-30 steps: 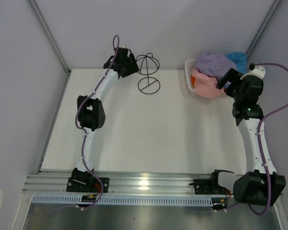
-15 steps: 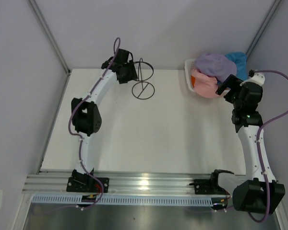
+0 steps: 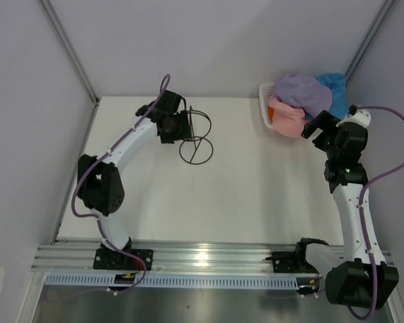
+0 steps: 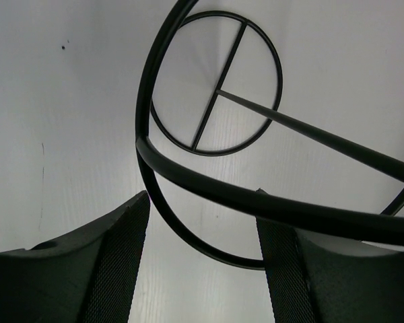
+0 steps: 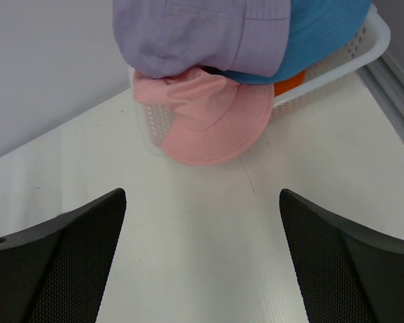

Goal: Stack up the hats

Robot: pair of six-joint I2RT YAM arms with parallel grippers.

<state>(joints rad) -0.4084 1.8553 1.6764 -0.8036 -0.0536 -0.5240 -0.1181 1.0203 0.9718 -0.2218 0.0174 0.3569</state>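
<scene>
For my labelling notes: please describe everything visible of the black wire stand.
The black wire stand is thin dark metal: a base ring with a crossbar, a straight stem, curved dome hoops. It is tilted, not upright, at the white table's far left. One hoop passes between the open fingers of the left end effector; whether they touch is unclear.
</scene>
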